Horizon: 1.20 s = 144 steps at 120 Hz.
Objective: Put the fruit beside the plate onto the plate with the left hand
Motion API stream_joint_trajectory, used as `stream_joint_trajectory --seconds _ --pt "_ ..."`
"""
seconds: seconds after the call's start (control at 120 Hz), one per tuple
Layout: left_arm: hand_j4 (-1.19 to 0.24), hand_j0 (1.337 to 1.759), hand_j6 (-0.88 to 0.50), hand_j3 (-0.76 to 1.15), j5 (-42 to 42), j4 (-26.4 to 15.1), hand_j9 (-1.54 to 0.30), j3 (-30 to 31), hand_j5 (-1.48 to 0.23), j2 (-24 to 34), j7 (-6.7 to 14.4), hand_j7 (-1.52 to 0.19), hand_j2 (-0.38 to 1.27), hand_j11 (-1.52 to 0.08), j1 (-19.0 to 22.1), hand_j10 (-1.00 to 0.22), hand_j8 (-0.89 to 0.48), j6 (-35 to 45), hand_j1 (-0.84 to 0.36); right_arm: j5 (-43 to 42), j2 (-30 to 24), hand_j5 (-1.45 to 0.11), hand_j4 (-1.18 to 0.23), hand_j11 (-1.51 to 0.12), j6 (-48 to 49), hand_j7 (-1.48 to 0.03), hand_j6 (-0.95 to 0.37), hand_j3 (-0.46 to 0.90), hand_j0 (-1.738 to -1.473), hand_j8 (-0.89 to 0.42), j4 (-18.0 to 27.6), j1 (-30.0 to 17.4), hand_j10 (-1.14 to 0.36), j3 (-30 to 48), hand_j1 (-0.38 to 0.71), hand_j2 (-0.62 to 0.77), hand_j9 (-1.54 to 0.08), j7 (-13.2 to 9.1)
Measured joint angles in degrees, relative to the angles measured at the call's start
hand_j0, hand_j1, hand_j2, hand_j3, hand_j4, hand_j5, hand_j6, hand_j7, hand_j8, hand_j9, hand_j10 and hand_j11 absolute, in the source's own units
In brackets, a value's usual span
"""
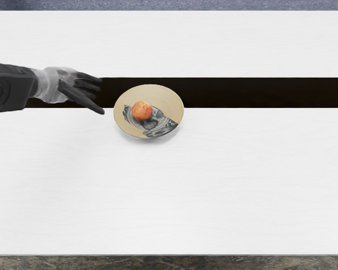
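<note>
The fruit (141, 110) sits on the plate (168, 100) near the tabletop's (169, 185) middle; the left hand (79, 90) hovers beside it, fingers spread, empty.

Fruit (141, 110) on plate (170, 101), left robot hand (81, 90) beside

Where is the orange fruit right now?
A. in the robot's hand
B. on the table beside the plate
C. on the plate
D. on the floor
C: the fruit sits on the plate, while the left hand is off to the plate's left with its fingers spread, holding nothing.
</note>
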Motion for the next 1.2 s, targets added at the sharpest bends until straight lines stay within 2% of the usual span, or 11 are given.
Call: stream_joint_trajectory --seconds 0.042,0.175,0.242,0.358,0.517,0.667,0.942,1.083,1.2 --pt "-0.25 1.658 -0.25 0.00 0.1 -0.2 -0.33 -3.3 -0.33 0.0 0.0 -0.33 0.05 -0.33 2.7 -0.25 -0.25 -3.9 0.05 0.0 0.0 -0.05 -0.04 -0.05 0.0 -0.05 -0.04 0.00 -1.658 -0.04 0.0 0.0 -0.03 0.0 -0.31 -0.01 -0.05 0.0" --pt "-0.25 1.658 -0.25 0.00 0.2 -0.5 -0.33 -8.7 -0.33 1.5 0.0 -0.33 0.05 -0.33 5.5 -0.25 -0.25 -12.8 0.05 0.0 0.0 -0.05 -0.04 -0.05 0.0 -0.05 -0.04 0.00 -1.658 -0.04 0.0 0.0 -0.04 0.0 -0.31 -0.01 -0.05 0.0" --pt "-0.25 1.658 -0.25 0.00 0.2 -0.6 -0.33 -11.9 -0.33 4.0 0.0 -0.33 0.05 -0.33 10.2 -0.25 -0.25 -17.9 0.05 0.0 0.0 -0.05 -0.04 -0.05 0.0 -0.05 -0.04 0.00 -1.658 -0.04 0.0 0.0 -0.03 0.0 -0.31 -0.01 -0.05 0.0" --pt "-0.25 1.658 -0.25 0.00 0.3 -0.4 -0.32 -18.3 -0.32 7.0 0.0 -0.32 0.05 -0.32 16.0 -0.25 -0.25 -27.0 0.05 0.0 0.0 -0.05 -0.04 -0.05 0.0 -0.05 -0.04 0.00 -1.658 -0.04 0.0 0.0 -0.03 0.0 -0.31 -0.01 -0.05 0.0" --pt "-0.25 1.658 -0.25 0.00 0.3 0.2 -0.32 -22.9 -0.32 7.1 0.0 -0.32 0.05 -0.32 16.6 -0.25 -0.25 -33.8 0.05 0.0 0.0 -0.05 -0.04 -0.05 0.0 -0.05 -0.04 0.00 -1.658 -0.04 0.0 0.0 -0.04 0.0 -0.31 -0.01 -0.05 0.0" --pt "-0.25 1.658 -0.25 0.00 0.3 0.6 -0.32 -28.1 -0.32 8.7 0.0 -0.32 0.05 -0.32 22.9 -0.25 -0.25 -39.6 0.05 0.0 0.0 -0.05 -0.04 -0.05 0.0 -0.05 -0.04 0.00 -1.658 -0.04 0.0 0.0 -0.04 0.0 -0.31 -0.01 -0.05 0.0" --pt "-0.25 1.658 -0.25 0.00 0.2 2.6 -0.32 -32.2 -0.32 9.0 0.0 -0.32 0.05 -0.32 26.4 -0.25 -0.25 -43.1 0.05 0.0 0.0 -0.05 -0.03 -0.05 0.0 -0.05 -0.04 0.00 -1.658 -0.03 0.0 0.0 -0.03 0.0 -0.31 -0.01 -0.05 0.0" --pt "-0.25 1.658 -0.25 0.00 -0.3 5.5 -0.32 -32.6 -0.32 9.1 0.0 -0.32 0.05 -0.32 28.4 -0.25 -0.25 -43.3 0.05 0.0 0.0 -0.05 -0.04 -0.05 0.0 -0.05 -0.04 0.00 -1.658 -0.04 0.0 0.0 -0.03 0.0 -0.31 -0.01 -0.05 0.0" --pt "-0.25 1.658 -0.25 0.00 -4.7 10.3 -0.32 -33.0 -0.32 9.0 0.0 -0.32 0.05 -0.32 29.7 -0.25 -0.25 -43.4 0.05 0.0 0.0 -0.05 -0.04 -0.05 0.0 -0.05 -0.04 0.00 -1.658 -0.04 0.0 0.0 -0.03 0.1 -0.31 -0.01 -0.05 0.0"
